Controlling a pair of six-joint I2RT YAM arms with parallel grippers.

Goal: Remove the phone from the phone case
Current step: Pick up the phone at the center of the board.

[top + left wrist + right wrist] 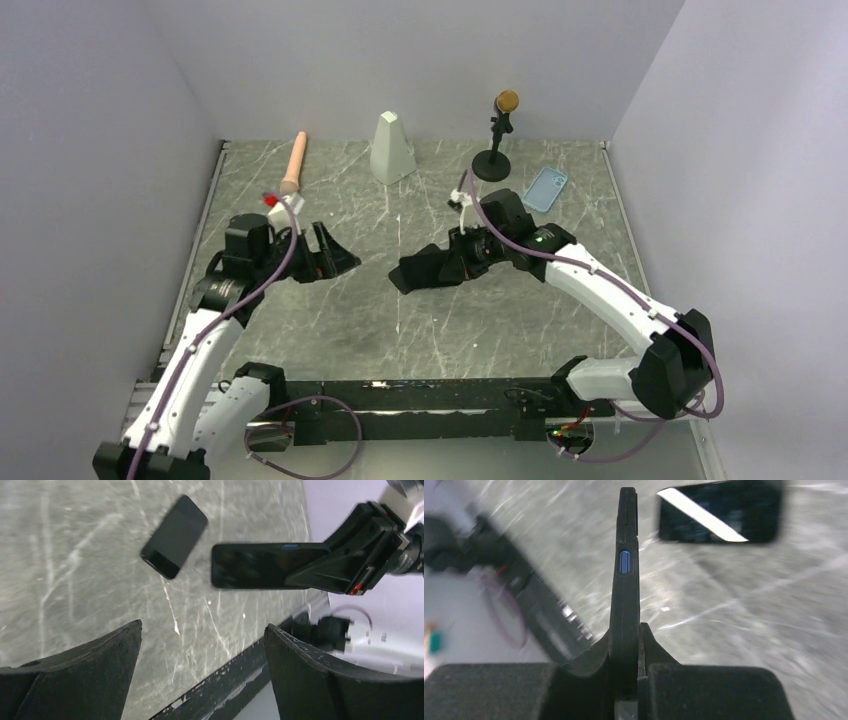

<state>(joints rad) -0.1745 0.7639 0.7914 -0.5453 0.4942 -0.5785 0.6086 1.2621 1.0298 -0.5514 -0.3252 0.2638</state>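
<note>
The phone case [547, 189] is seen lying flat toward the far right corner of the table [560, 320], just beside the base of a microphone stand [493, 160] and well apart from both arms. Only light blue is shown by it in the top view; no dark screen is visible inside it, though whether something lies in it face down cannot be told at this size.

A black phone [260, 565] is held above the middle of the table by the right gripper [625, 655], whose fingers are clenched on one end of it, so that it is seen edge-on in the right wrist view, a small blue side button showing. A second black phone [174, 536] lies flat on the table near the held one, touched by nothing.

The left gripper [202, 630] is released, its fingers spread wide with nothing between them, and it hangs over the table left of the middle, facing the held phone.

The main step is judged to be done: a phone is out and away from the shell. What seems to be left is for the held phone to be set down and let go.
</note>
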